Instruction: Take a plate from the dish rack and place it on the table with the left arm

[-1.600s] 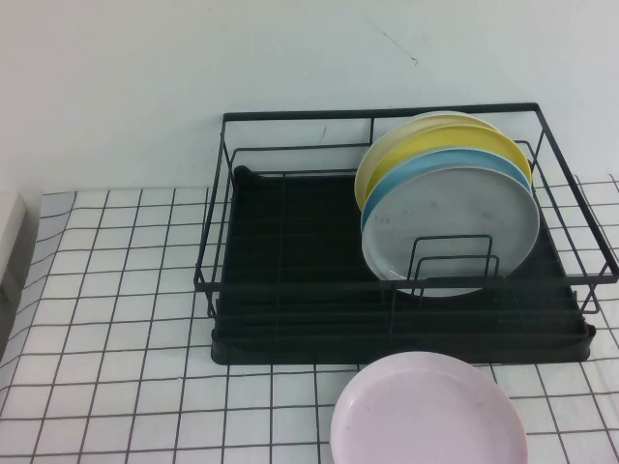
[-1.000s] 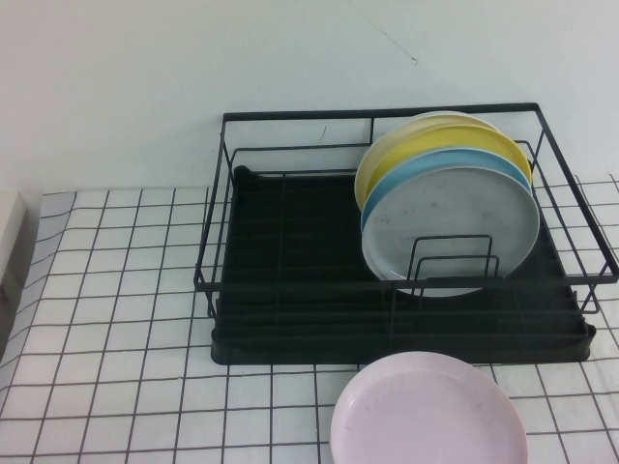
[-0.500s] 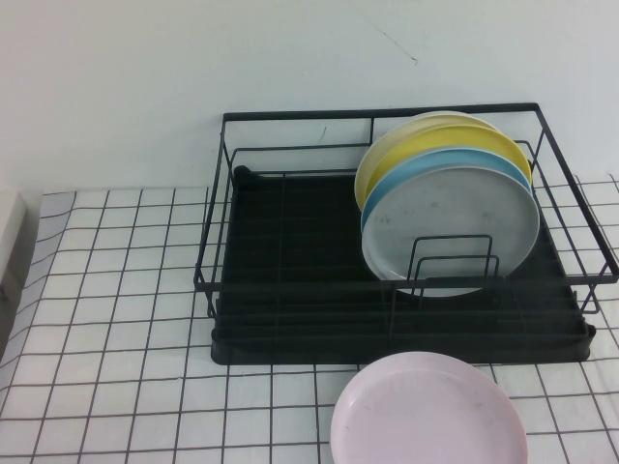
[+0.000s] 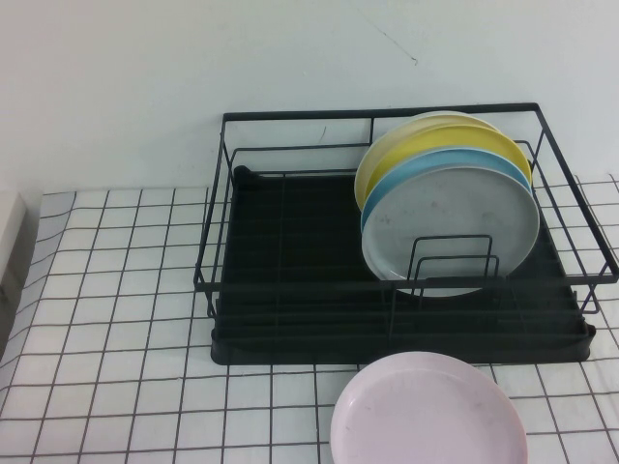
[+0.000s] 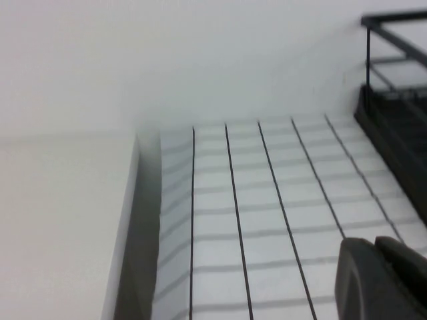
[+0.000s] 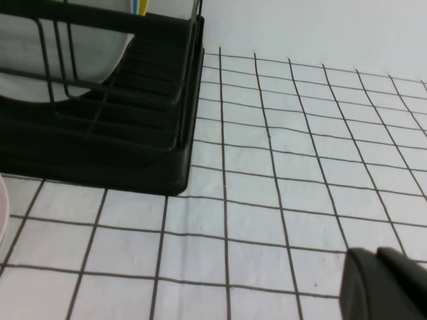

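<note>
The pale grey speckled plate (image 4: 450, 227) stands upright at the front of a row of plates in the black wire dish rack (image 4: 377, 113), held by wire loops. Part of it also shows in the right wrist view (image 6: 40, 60). Neither arm appears in the high view. My left gripper (image 5: 373, 243) hovers shut and holding nothing over the gridded table (image 4: 116, 290), left of the rack's corner (image 5: 393, 113). My right gripper (image 6: 377, 253) is shut and holds nothing, low over the table to the right of the rack (image 6: 120, 153).
Behind the grey plate stand a light blue plate (image 4: 435, 164), a yellow plate (image 4: 426, 143) and a cream one. A pale pink plate (image 4: 428, 411) lies flat on the table in front of the rack. A white block (image 5: 60, 220) borders the table's left edge.
</note>
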Action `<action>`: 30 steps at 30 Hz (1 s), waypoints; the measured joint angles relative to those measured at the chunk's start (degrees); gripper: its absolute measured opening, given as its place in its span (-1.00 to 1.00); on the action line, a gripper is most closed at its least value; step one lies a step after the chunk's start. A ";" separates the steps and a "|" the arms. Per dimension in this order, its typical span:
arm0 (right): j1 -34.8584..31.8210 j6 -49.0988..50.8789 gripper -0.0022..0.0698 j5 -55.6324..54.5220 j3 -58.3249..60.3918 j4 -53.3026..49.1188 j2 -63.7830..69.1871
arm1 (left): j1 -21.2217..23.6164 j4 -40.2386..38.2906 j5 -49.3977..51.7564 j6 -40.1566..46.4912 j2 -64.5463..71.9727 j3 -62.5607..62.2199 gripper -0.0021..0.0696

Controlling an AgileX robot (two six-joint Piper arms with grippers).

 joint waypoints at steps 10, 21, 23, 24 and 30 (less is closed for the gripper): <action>0.00 0.00 -0.95 0.00 0.00 0.00 0.00 | 0.00 0.00 -34.56 0.00 0.00 0.00 -0.95; 0.00 0.00 -0.95 0.00 0.00 0.00 0.00 | 0.00 2.51 -52.93 -8.88 -0.08 0.00 -0.95; 0.00 0.00 -0.95 0.00 0.00 0.00 0.00 | 0.00 3.06 -53.17 -10.93 -0.08 0.00 -0.95; 0.00 0.00 -0.95 0.00 0.00 0.00 0.00 | 0.00 3.06 -53.17 -11.76 -0.08 0.00 -0.95; 0.00 0.00 -0.95 0.00 0.00 0.00 0.00 | 0.00 1.96 -45.88 -18.50 -0.08 -1.97 -0.95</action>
